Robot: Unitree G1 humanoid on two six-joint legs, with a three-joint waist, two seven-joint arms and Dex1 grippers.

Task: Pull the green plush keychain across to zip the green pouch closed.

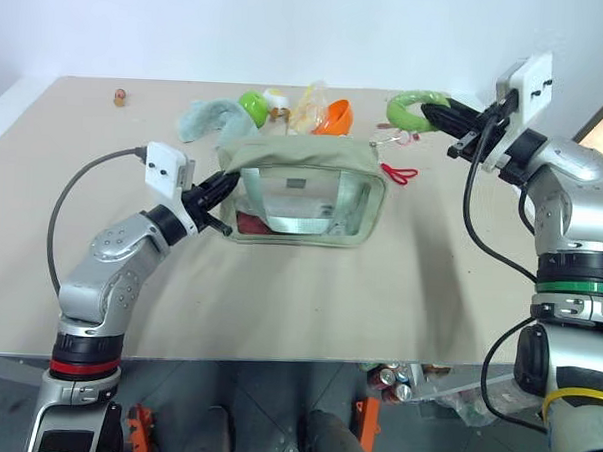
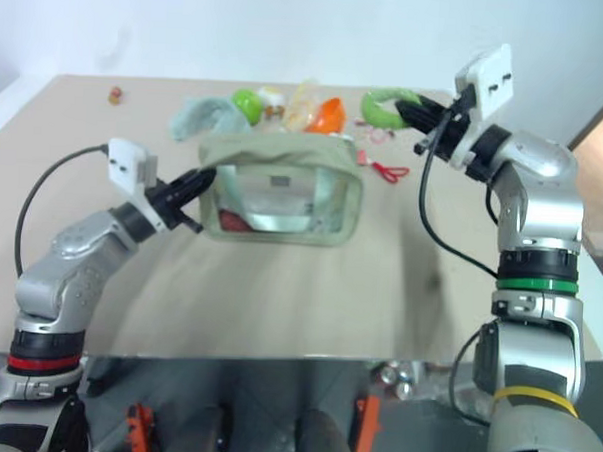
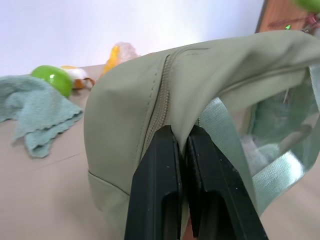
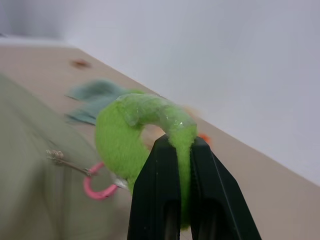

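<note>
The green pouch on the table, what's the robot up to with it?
It is zipping the green pouch closed. The left gripper pinches the pouch's left end to steady it, while the right gripper grips the green plush keychain, held out past the pouch's right end, above the table.

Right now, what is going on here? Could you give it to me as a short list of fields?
left gripper: shut on the left end of the green pouch
right gripper: shut on the green plush keychain, held off past the pouch's right end
zipper: looks drawn shut along the top
behind pouch: teal cloth, lime-green shell, orange shell
table: beige
</note>
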